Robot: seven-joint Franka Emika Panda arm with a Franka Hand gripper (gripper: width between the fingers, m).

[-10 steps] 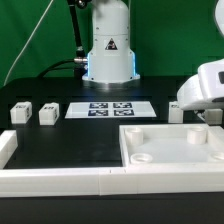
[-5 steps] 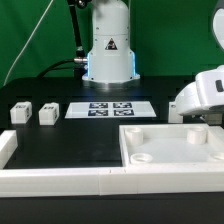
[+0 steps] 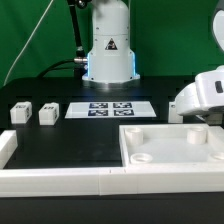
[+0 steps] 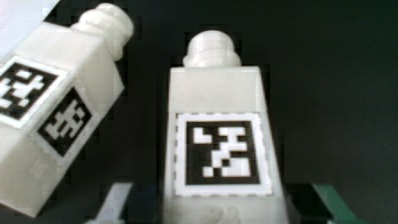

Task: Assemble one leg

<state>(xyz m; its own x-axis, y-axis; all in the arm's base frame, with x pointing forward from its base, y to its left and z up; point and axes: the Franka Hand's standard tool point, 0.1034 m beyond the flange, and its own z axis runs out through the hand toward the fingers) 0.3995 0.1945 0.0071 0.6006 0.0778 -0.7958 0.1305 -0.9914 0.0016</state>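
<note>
In the wrist view, a white leg point(image 4: 217, 130) with a black-and-white tag lies between my fingers point(image 4: 121, 200). A second leg point(image 4: 63, 90) lies beside it, apart. My gripper point(image 4: 222, 205) is closed on the leg, with one jaw on each side. In the exterior view my gripper point(image 3: 197, 112) is low at the right edge, behind the tray, and it hides most of the leg it holds. Two more legs point(image 3: 20, 112) point(image 3: 47, 115) stand at the exterior view's left.
A large white tray point(image 3: 172, 152) with round sockets lies at the front right. The marker board point(image 3: 110, 109) lies in the middle, in front of the robot base point(image 3: 110, 55). A long white rail point(image 3: 55, 180) runs along the front.
My gripper has come down slightly at the right edge of the exterior view, mostly in the first half second. The legs at the left and the tray have not moved.
</note>
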